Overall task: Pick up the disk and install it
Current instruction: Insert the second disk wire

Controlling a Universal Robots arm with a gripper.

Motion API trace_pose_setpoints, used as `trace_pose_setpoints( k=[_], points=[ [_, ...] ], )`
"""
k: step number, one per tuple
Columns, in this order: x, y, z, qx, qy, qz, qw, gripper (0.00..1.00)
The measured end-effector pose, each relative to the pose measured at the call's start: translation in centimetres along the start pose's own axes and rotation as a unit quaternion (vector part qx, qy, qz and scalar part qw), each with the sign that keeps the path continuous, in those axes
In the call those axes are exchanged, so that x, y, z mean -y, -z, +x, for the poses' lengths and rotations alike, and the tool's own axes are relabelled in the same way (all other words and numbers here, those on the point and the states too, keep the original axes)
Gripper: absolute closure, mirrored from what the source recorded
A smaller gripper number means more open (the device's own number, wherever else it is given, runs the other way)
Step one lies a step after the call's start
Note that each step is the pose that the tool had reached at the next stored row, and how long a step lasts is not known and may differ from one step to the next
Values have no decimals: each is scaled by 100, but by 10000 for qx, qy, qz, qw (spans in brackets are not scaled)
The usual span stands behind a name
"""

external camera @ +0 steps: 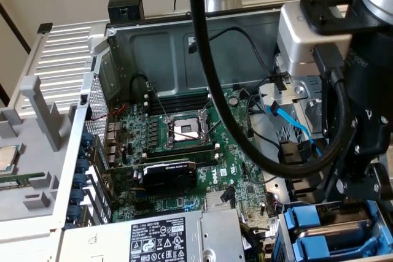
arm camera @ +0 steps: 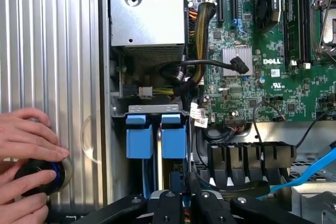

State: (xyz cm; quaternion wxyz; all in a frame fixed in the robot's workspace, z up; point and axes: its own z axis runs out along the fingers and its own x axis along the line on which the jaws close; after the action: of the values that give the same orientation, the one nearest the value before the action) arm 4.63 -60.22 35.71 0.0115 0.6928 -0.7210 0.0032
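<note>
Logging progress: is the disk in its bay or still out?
In. The disk's blue carrier stands slotted in the drive cage, beside a second blue carrier.

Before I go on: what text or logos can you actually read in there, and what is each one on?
"DELL": motherboard, white print beside the silver heatsink.
Power supply label: warning symbols and fine print, too small to read.
Graphics card: small green mark, unreadable.
Motherboard stickers: unreadable.

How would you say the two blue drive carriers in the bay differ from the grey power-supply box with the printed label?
The blue drive carriers are bright blue plastic, and there are two of them, side by side; the power-supply box is one grey metal block. The carriers show no label; the box bears a black-and-white one. Both sit inside the open computer case.
</note>
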Motion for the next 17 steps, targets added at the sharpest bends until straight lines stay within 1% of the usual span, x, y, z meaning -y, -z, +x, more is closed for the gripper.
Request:
trace_pose_setpoints(
  k=[3,11,17],
  points=[
    [-2,-20,0,1,-1,9,10000,84],
    [-4,-66,0,0,-1,10,10000,84],
    [-4,-79,9,1,-1,14,10000,84]
  ],
)
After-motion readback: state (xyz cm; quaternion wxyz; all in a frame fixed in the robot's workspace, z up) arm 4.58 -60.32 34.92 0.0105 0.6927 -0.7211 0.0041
